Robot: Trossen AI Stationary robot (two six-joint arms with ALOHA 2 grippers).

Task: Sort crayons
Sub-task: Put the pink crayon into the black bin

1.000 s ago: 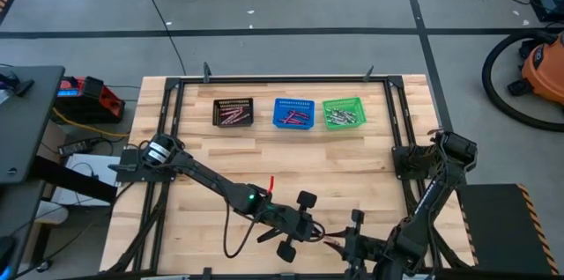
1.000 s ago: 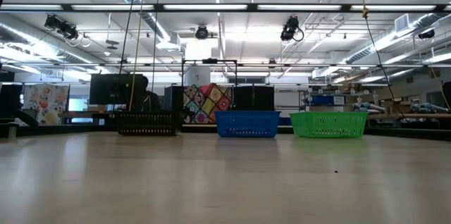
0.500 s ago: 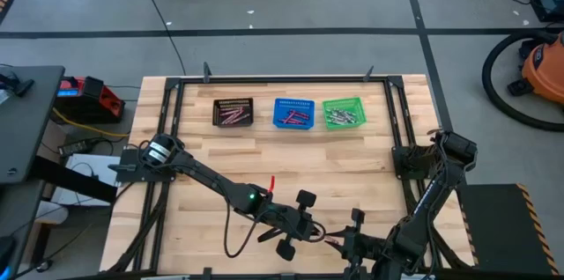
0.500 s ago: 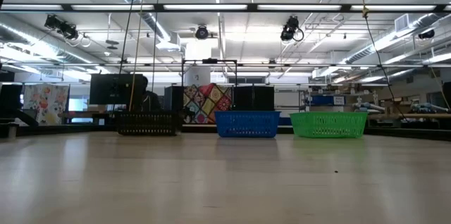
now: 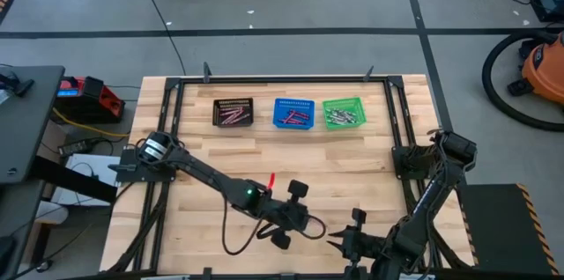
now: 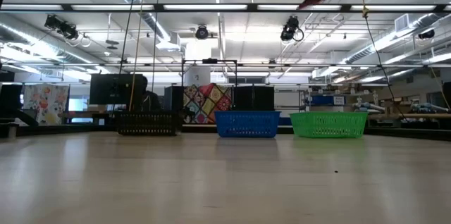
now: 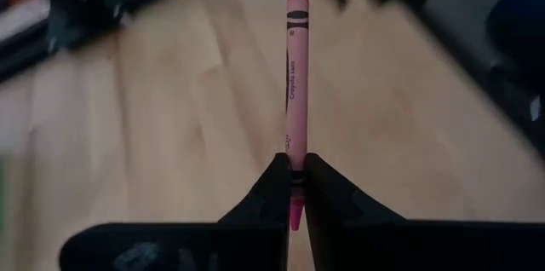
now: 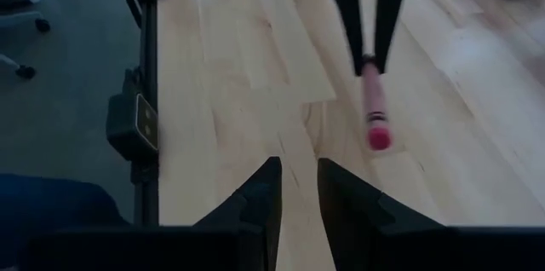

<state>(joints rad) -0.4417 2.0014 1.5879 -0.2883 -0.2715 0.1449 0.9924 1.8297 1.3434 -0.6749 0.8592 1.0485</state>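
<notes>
A pink crayon (image 7: 295, 105) with a paper wrapper, black bands and small print along its side is clamped by its lower end in the left pincer (image 7: 295, 187), whose two dark fingers close tight on it; the rest of the stick juts straight out beyond the tips, above the bare wooden counter (image 7: 187, 126). The right wrist view catches the same crayon (image 8: 373, 113) hanging blunt end down from those fingers, clear of the boards.

In the high view the left pincer (image 5: 304, 223) sits near the counter's front edge, a little left of the right pincer (image 5: 337, 245), which waits at the front edge with its fingers a narrow gap apart and nothing between them (image 8: 296, 187).

Along the far side stand three mesh baskets in a row: a black basket (image 5: 233, 112), a blue basket (image 5: 293, 113) and a green basket (image 5: 344, 112), each with crayons inside. No crayon lies on the open boards beside the left arm. A wide stretch of bare counter separates the pincers from the baskets.
</notes>
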